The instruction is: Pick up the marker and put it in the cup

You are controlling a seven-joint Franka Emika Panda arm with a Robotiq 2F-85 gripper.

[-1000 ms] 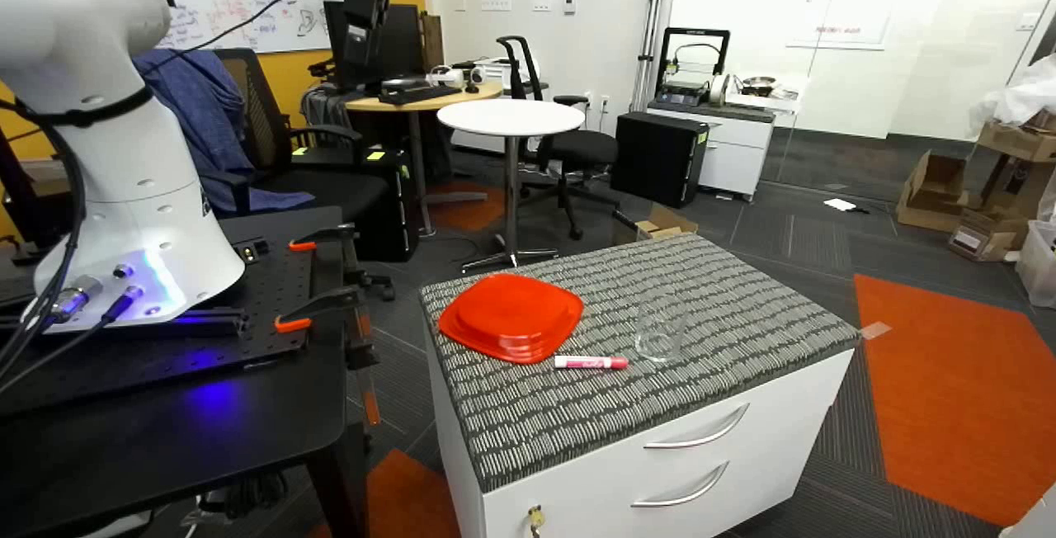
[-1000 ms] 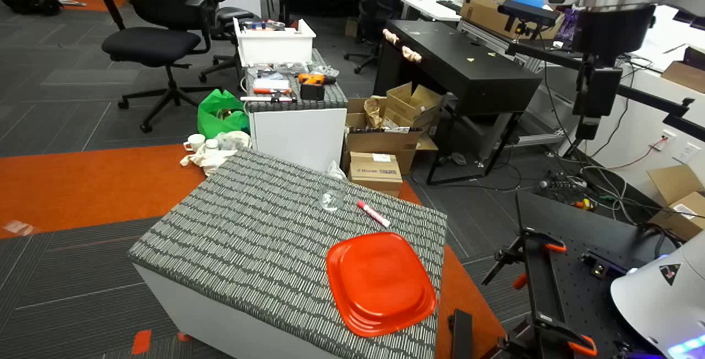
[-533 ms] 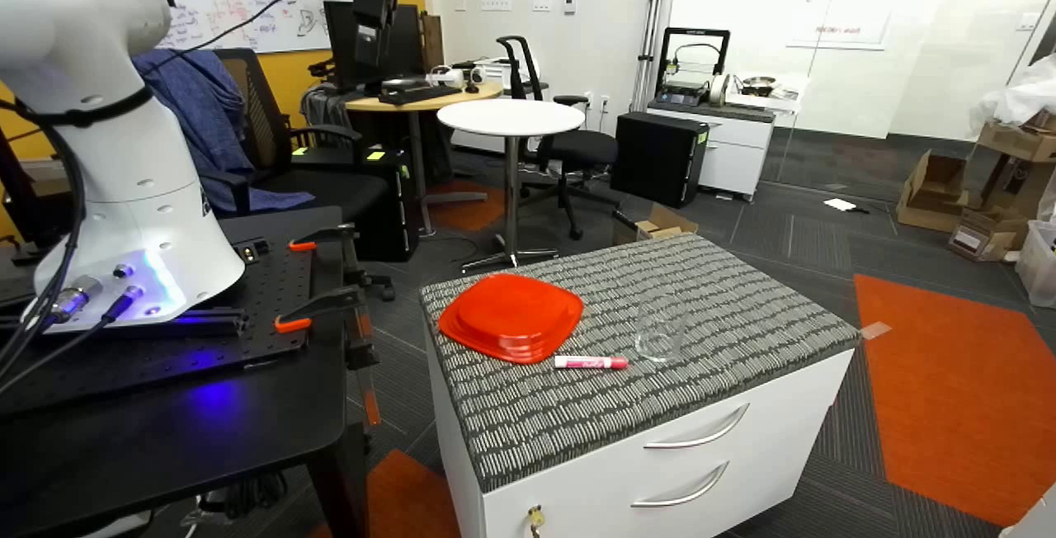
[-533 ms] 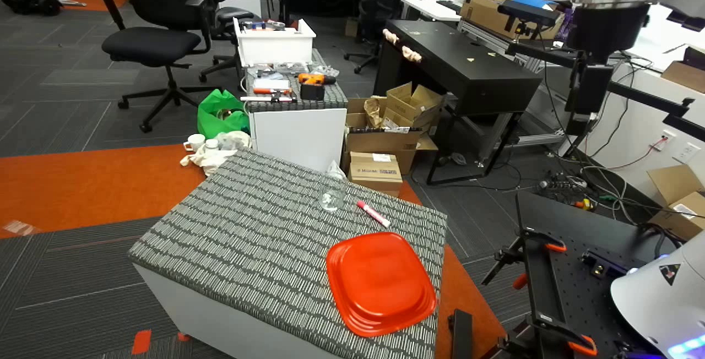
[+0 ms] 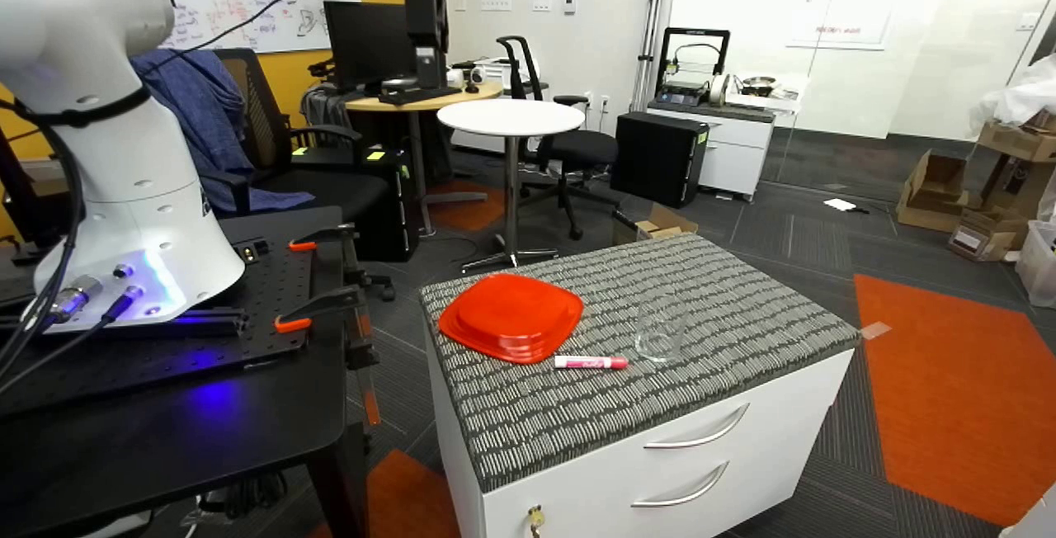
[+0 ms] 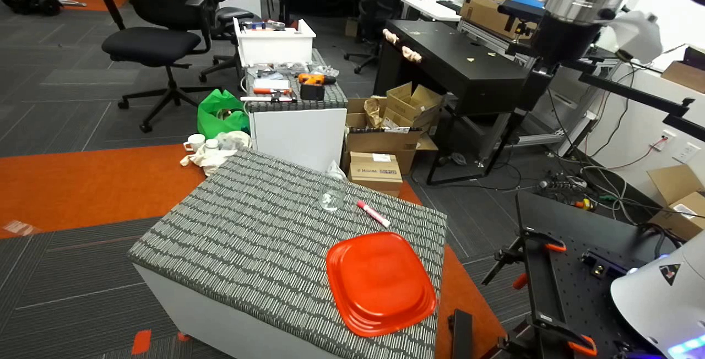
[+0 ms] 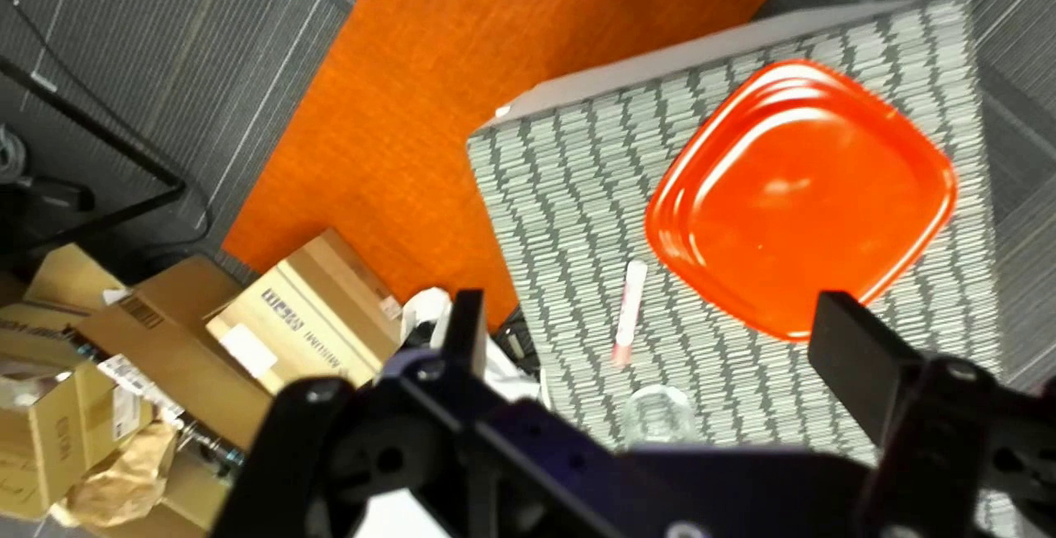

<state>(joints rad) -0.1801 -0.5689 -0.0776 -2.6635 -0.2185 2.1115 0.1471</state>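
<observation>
Marker (image 7: pixel 629 313), print unreadable, lies near the cup (image 7: pixel 658 416) — fingers (image 7: pixel 860 356) wide apart, empty — one box (image 7: pixel 307 313) lettered MISUMI.

"MISUMI" on a cardboard box (image 6: pixel 376 170), illegible handwriting on whiteboard (image 5: pixel 272 30), illegible lettering on marker (image 5: pixel 591 362)

Tool (image 7: pixel 649 317) aloft, jaws wide apart

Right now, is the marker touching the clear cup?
Apart: in an exterior view, patterned cabinet top shows between the marker and the clear cup.
</observation>
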